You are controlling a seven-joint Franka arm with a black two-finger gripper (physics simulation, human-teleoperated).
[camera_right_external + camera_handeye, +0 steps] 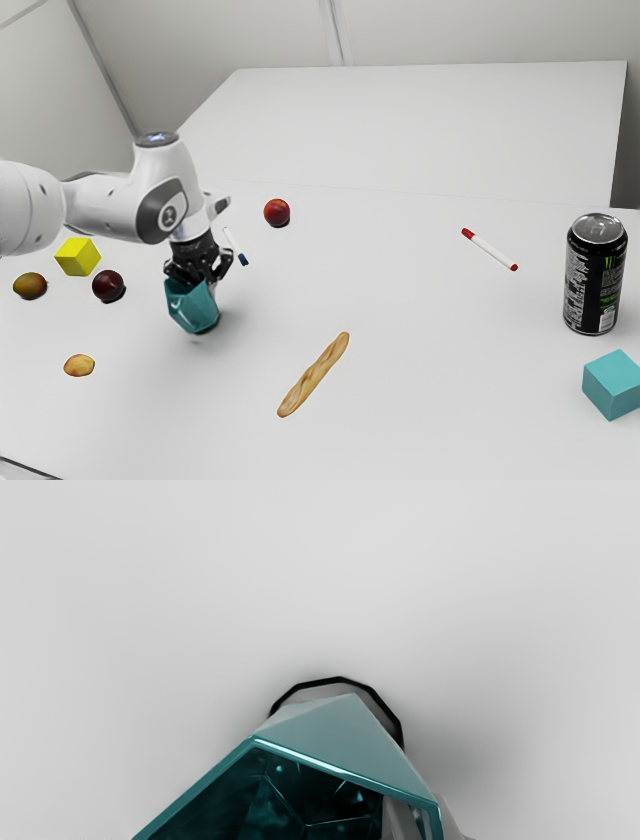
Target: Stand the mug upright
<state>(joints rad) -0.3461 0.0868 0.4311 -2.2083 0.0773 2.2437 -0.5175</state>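
Leaning, mouth tipped toward exterior view's left: glossy teal faceted mug [195,309], left of long golden-brown baguette [314,375]. Black two-finger gripper [204,277] likewise; cannot tell whether apart or clamped. Mug probably stiff, lightish, slick, maybe brittle; wall near rim likely best hold.

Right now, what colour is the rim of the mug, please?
The mug's rim is teal, with a bright shine; the wrist view shows it best.

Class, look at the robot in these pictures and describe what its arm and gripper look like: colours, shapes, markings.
The arm is glossy white with smooth, rounded segments, a dark grey disc bearing a pale emblem on its side, and a dark round cap on top. The gripper is black and angular.
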